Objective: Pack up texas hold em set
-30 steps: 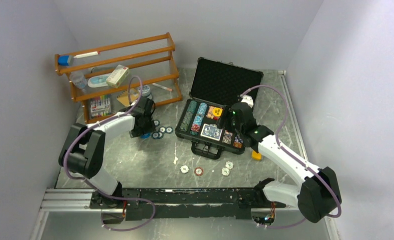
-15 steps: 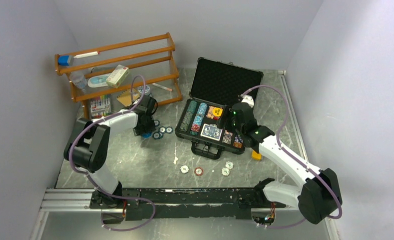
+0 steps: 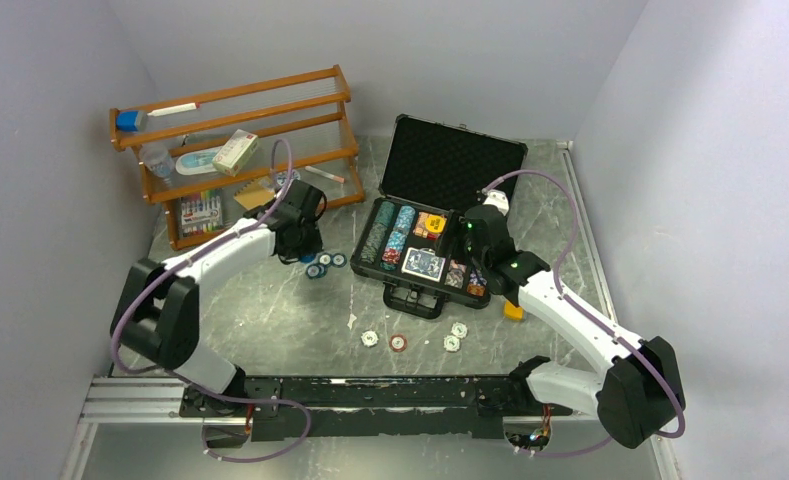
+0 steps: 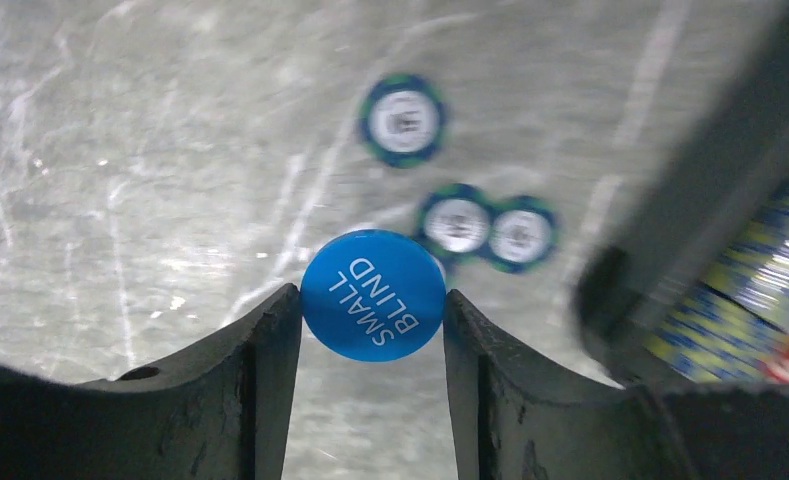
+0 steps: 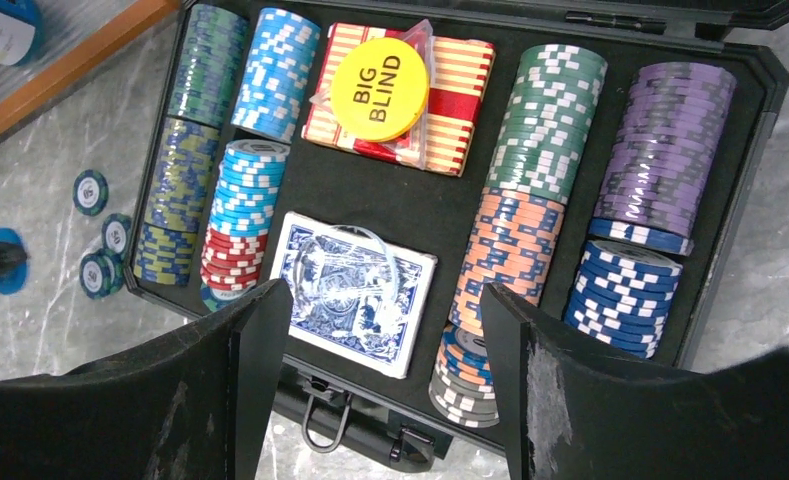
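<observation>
Top cam sits high up behind the arm bases and looks down and forward, so you get the whole table (image 3: 270, 310), from the rack (image 3: 270, 87) to the open case (image 3: 455, 165). Left wrist cam points down between its own fingers (image 4: 260, 390), super close to the marble, with the blue SMALL BLIND button (image 4: 373, 295) dead center. Right wrist cam sits higher, staring into the case. Both wrist views catch the loose chips (image 4: 457, 222) and that button.
</observation>
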`<action>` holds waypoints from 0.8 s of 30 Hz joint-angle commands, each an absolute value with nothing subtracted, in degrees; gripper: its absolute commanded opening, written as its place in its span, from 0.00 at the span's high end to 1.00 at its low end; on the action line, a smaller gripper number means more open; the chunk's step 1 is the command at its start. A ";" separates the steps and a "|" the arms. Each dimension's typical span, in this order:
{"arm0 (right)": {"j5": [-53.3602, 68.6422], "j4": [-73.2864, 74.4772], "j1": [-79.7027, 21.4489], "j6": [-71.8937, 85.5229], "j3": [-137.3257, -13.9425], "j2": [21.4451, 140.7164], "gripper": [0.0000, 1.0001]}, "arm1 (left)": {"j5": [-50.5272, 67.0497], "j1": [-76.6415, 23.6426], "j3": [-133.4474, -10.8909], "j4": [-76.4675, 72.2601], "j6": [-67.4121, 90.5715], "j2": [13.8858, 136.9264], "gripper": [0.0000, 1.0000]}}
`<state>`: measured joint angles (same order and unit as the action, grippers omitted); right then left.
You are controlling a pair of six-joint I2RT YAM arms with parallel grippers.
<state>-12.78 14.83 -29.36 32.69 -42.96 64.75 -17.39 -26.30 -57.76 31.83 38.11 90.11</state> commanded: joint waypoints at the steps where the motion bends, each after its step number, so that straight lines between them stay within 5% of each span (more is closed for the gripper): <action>1: -16.22 14.06 -29.23 31.66 -43.08 63.99 0.26 | -14.33 -30.78 -63.40 33.51 39.72 84.12 0.47; 10: -18.13 13.99 -23.64 32.42 -41.84 63.00 0.24 | -3.52 -43.24 -69.39 24.50 39.06 85.60 0.46; 24: -12.63 9.96 -13.60 35.70 -35.13 59.63 0.24 | -3.81 -53.53 -90.73 27.70 32.21 108.66 0.47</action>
